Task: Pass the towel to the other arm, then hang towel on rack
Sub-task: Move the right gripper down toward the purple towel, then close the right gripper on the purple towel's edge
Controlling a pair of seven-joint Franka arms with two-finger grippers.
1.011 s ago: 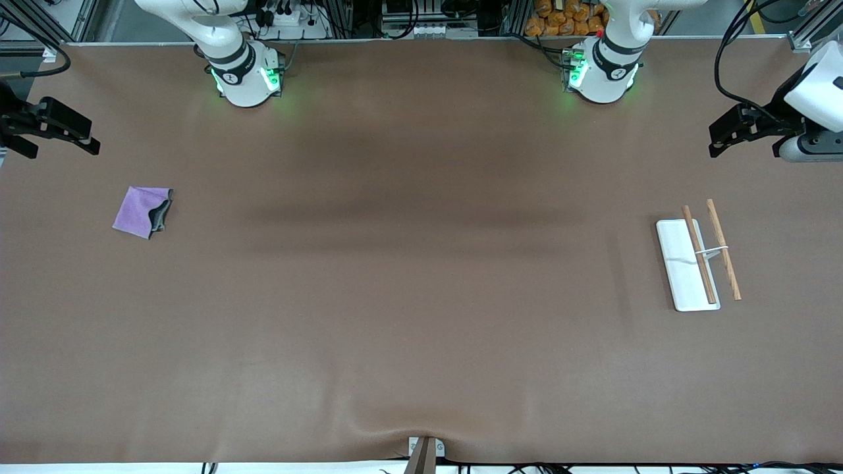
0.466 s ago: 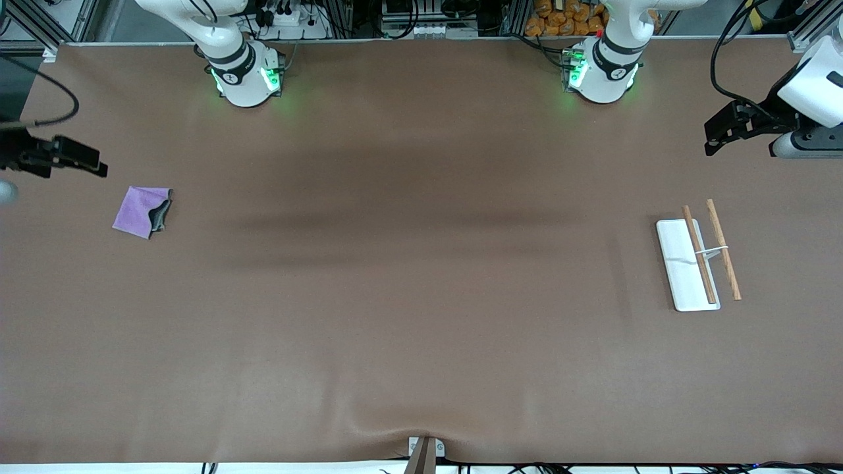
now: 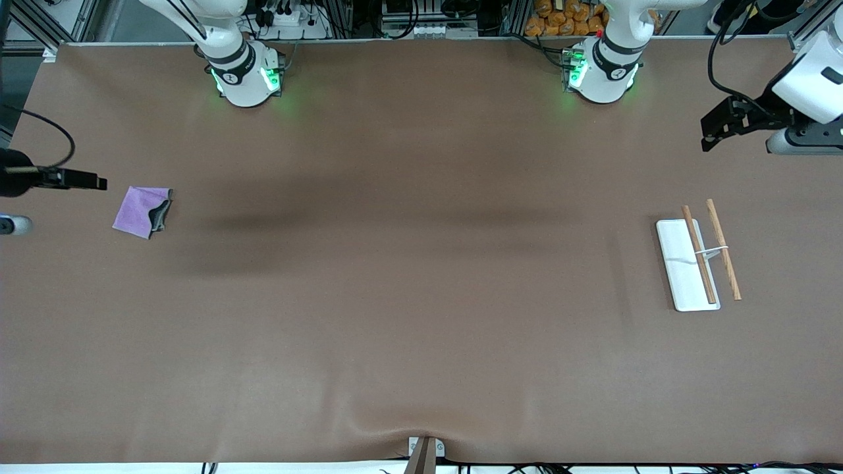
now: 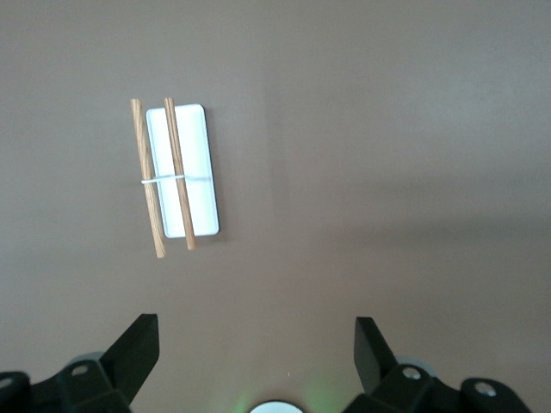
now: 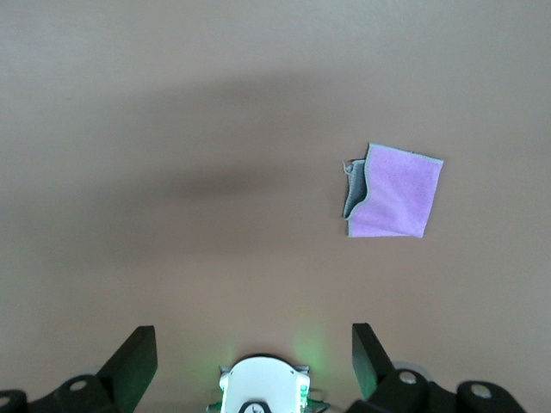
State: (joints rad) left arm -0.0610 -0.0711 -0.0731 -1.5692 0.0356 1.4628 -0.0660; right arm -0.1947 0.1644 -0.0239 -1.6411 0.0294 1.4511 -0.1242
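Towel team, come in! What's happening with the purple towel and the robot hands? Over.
Both grippers open, empty: right gripper coming down toward towel, left gripper up near rack. Towel flat on table, untouched. Nothing in the way.

We see the towel (image 3: 142, 210) (image 5: 394, 192) lying flat at the table's right-arm end, at nine o'clock: purple, one edge folded back showing dark grey. At three o'clock sits the rack (image 3: 697, 257) (image 4: 176, 176), white base, two wooden rods, bare.

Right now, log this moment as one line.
towel flat on table, ungrasped | right gripper open, coming down toward it | left gripper open, raised | rack bare
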